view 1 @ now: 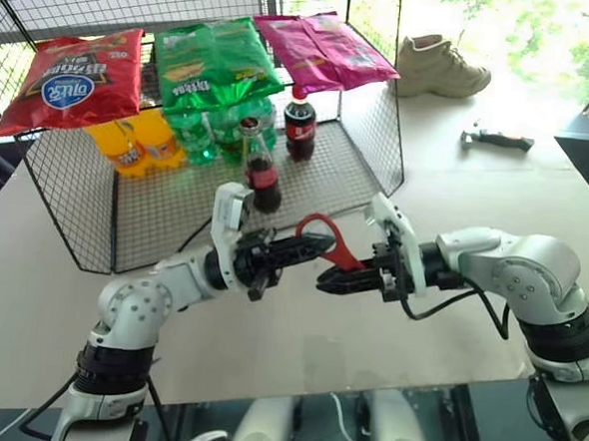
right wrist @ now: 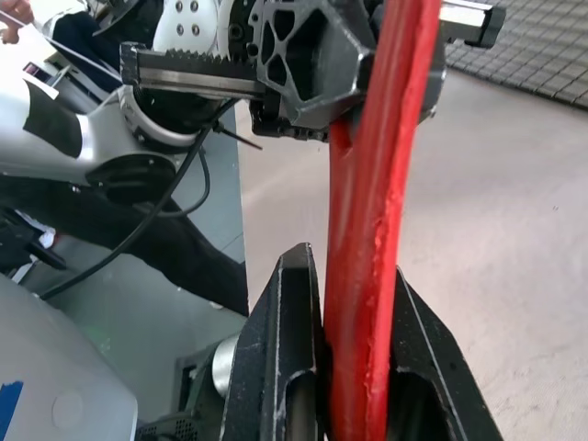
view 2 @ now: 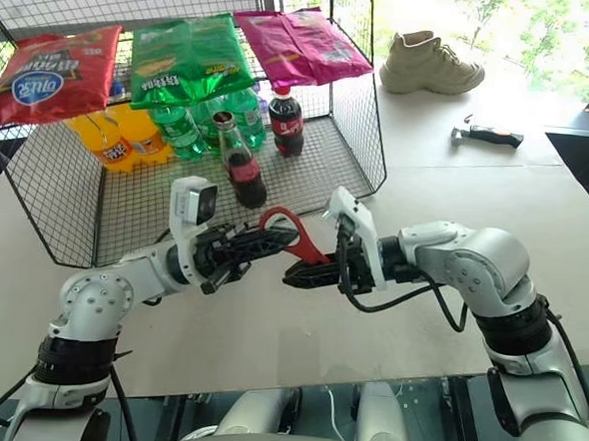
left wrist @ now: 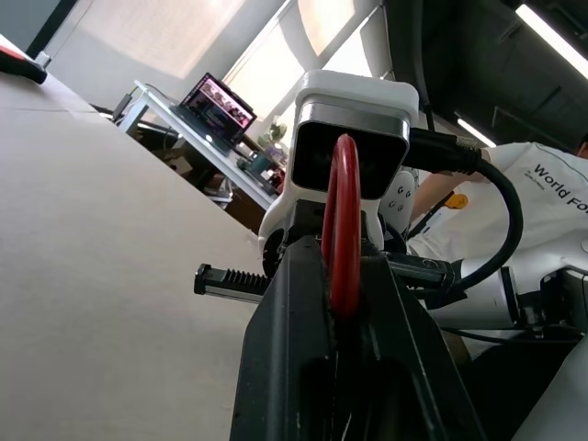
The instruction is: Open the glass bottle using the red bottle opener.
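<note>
The red bottle opener (view 1: pixel 335 242) hangs in the air over the table, held between both grippers. My left gripper (view 1: pixel 316 245) is shut on its loop end, and the red loop (left wrist: pixel 344 220) rises edge-on between the left fingers (left wrist: pixel 294 349). My right gripper (view 1: pixel 333 280) is shut on the handle end, with the red handle (right wrist: pixel 372 276) pinched between the right fingers (right wrist: pixel 280 367). The glass bottle (view 1: pixel 261 168) stands upright with its cap on inside the wire basket (view 1: pixel 378 156), just behind the grippers and apart from them.
The basket also holds a plastic cola bottle (view 1: pixel 299 126), green and orange soda bottles and snack bags on top. A beige shoe (view 1: pixel 439 66) and a black-and-silver tool (view 1: pixel 494 140) lie at the far right. A person in a white shirt (left wrist: pixel 542 184) stands nearby.
</note>
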`<state>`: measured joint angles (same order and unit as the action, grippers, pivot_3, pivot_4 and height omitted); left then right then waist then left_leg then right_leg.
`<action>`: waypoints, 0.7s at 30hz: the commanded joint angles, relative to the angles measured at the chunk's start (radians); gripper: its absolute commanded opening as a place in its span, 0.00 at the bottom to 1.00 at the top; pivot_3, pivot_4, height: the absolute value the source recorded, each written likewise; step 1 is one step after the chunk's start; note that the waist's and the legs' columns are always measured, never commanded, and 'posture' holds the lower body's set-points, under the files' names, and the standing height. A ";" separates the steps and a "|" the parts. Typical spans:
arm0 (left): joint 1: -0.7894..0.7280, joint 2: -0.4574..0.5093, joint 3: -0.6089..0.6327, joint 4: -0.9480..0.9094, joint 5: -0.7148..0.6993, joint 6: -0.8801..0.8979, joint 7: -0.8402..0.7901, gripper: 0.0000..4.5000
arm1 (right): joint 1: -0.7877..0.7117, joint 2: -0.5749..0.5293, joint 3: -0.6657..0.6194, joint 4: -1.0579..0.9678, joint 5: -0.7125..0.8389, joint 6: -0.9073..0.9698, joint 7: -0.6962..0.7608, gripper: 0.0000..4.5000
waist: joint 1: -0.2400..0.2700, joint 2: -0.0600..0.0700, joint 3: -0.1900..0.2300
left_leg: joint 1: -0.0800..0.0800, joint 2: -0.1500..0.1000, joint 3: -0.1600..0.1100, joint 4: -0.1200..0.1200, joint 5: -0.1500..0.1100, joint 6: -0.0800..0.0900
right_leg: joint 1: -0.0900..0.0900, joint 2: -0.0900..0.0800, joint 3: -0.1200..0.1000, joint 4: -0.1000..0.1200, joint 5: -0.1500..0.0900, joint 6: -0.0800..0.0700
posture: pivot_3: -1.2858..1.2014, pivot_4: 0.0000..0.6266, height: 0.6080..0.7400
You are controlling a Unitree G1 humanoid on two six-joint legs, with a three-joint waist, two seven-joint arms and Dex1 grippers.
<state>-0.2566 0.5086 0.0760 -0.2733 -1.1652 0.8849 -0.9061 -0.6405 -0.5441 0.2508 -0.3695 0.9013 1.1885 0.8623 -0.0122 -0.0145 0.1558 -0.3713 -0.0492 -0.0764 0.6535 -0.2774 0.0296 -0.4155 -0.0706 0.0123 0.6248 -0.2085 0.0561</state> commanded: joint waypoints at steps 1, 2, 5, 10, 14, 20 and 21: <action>0.015 0.020 -0.013 0.013 0.051 0.003 -0.006 0.00 | -0.015 0.005 -0.010 -0.050 0.026 -0.018 0.035 0.01 | 0.000 0.000 0.000 | 0.000 0.000 0.000 0.000 0.000 0.000 | 0.000 0.000 0.000 0.000 0.000 0.000 | 0.52 0.24 1.00; 0.015 0.019 -0.013 0.016 0.056 0.000 -0.007 0.00 | -0.014 0.003 -0.007 -0.049 0.025 -0.017 0.037 0.01 | 0.000 0.000 0.000 | 0.000 0.000 0.000 0.000 0.000 0.000 | 0.000 0.000 0.000 0.000 0.000 0.000 | 0.52 0.24 1.00; 0.017 0.018 -0.013 0.016 0.072 -0.010 -0.017 0.00 | -0.011 0.003 -0.005 -0.050 0.024 -0.015 0.034 0.01 | 0.000 0.000 0.000 | 0.000 0.000 0.000 0.000 0.000 0.000 | 0.000 0.000 0.000 0.000 0.000 0.000 | 0.52 0.24 1.00; 0.016 0.006 -0.005 0.028 0.121 -0.049 -0.005 0.41 | 0.007 0.006 -0.014 -0.052 0.021 -0.017 0.016 0.00 | 0.000 0.000 0.000 | -0.001 0.000 0.000 0.000 0.000 0.000 | -0.001 0.000 0.000 0.000 0.000 0.000 | 0.52 0.24 1.00; 0.006 -0.026 0.051 0.053 0.169 -0.121 0.044 0.82 | 0.061 0.014 -0.053 -0.042 -0.031 -0.068 -0.051 0.00 | 0.003 0.000 0.000 | -0.001 0.000 0.000 0.000 0.000 0.000 | -0.001 -0.001 0.000 0.000 0.000 0.000 | 0.52 0.24 1.00; 0.032 -0.085 0.153 0.044 0.266 -0.299 0.139 1.00 | 0.187 -0.019 -0.115 -0.018 -0.267 -0.343 -0.152 0.00 | 0.006 0.000 0.000 | -0.010 0.000 -0.001 0.001 0.000 -0.001 | -0.010 -0.001 0.000 0.001 0.000 0.000 | 0.52 0.24 1.00; 0.042 -0.091 0.158 0.035 0.280 -0.317 0.150 1.00 | 0.208 -0.021 -0.122 -0.017 -0.301 -0.387 -0.163 0.00 | 0.007 0.000 0.000 | -0.010 -0.001 -0.001 0.001 0.000 -0.001 | -0.010 -0.001 0.000 0.001 0.000 0.000 | 0.52 0.24 1.00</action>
<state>-0.2271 0.4272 0.2137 -0.2033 -0.9065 0.6147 -0.7723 -0.4451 -0.5622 0.1668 -0.3681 0.6525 0.8930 0.7155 -0.0054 -0.0149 0.1556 -0.3816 -0.0498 -0.0770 0.6549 -0.2770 0.0289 -0.4257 -0.0720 0.0122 0.6254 -0.2081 0.0562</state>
